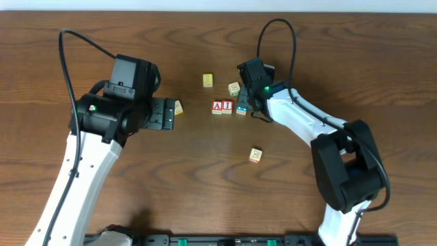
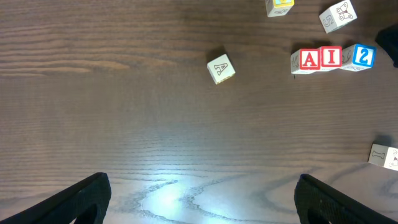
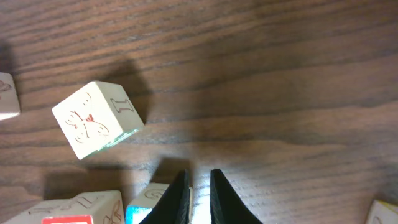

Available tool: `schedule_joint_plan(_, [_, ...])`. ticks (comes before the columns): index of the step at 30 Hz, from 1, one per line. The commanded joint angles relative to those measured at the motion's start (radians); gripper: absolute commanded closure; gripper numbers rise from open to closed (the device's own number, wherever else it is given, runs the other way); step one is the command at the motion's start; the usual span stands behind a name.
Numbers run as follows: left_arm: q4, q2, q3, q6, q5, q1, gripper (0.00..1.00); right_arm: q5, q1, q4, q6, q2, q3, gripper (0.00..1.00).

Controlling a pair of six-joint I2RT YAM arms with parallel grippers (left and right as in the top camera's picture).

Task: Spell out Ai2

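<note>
Dark wood-grain table (image 1: 205, 178) with small letter blocks scattered on it. Near the middle, three blocks sit in a row: a red A block (image 2: 309, 60), a red I block (image 2: 331, 57) and a blue 2 block (image 2: 363, 56), reading "AI2" in the left wrist view. From overhead, the 2 is partly hidden under the right gripper (image 3: 199, 175). Its fingers are nearly pressed together with nothing between them, just beside the blue block. The right wrist view cuts the row off at its bottom edge.

The left gripper (image 2: 202, 180) is spread wide and empty, with only its fingertips showing. A loose block (image 2: 220, 68) bears a faint outlined A. A cream block (image 3: 96, 118) shows an I and a butterfly-like drawing. A yellow block (image 1: 207, 80) and an edge block (image 2: 384, 155) are too small or cropped to read.
</note>
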Motion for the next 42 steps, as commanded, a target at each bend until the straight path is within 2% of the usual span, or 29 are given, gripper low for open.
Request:
schedule_joint_plan(1, [-0.003,0.002,-0.003,-0.012,0.004,0.001,0.05,-0.013,-0.001,0.025,0.017,0.001,-0.031,0.87])
schedule_joint_plan(42, [-0.003,0.002,-0.003,-0.012,0.003,0.001,0.05,-0.084,0.026,0.078,0.016,0.001,-0.037,0.86])
